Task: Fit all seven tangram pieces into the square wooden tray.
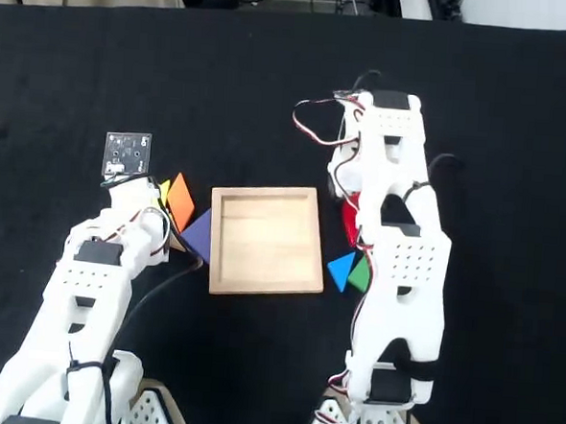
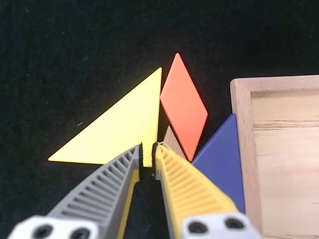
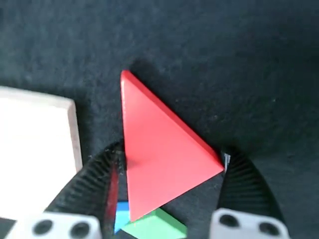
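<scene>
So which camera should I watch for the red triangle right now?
The right wrist view. There the red triangle shows whole, between the fingers of the right gripper, near the corner of the wooden tray. The high view gives just a red sliver beside the tray, mostly covered by the right arm.
</scene>
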Robot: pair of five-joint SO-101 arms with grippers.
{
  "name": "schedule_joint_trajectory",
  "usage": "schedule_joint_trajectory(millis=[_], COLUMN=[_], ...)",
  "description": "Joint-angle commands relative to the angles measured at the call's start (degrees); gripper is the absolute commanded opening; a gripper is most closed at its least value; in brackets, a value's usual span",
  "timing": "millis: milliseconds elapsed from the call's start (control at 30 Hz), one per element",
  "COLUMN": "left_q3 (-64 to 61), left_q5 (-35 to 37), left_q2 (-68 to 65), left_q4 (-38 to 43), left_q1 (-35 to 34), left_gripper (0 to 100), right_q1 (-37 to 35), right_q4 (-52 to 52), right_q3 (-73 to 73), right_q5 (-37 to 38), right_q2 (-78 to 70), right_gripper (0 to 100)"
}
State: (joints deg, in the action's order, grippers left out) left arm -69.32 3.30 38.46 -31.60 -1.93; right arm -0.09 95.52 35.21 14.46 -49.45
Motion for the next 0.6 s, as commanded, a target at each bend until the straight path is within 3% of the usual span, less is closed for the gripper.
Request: schedule_joint_trajectory(millis=[0, 167, 333, 567], left_q3=[0.22, -2.68, -2.77, -2.77], left_q5=[-0.09, -0.09, 0.0, 0.0], left_q2=[0.0, 0.53, 0.53, 0.62], left_q4=[2.99, 8.79, 8.97, 8.97], left_q1=[0.04, -1.54, -1.98, -3.03], left_gripper=[6, 6, 6, 6], right_q1=[0.88, -3.34, -8.97, -18.11], right_q4=[0.88, 0.97, -1.14, -12.48], right_q3=[2.33, -4.53, -15.69, -43.12], right_q5=[5.27, 12.92, 17.67, 23.74], right_q2=[6.99, 17.36, 29.76, 46.02], right_gripper=[19.8, 19.8, 19.8, 19.8])
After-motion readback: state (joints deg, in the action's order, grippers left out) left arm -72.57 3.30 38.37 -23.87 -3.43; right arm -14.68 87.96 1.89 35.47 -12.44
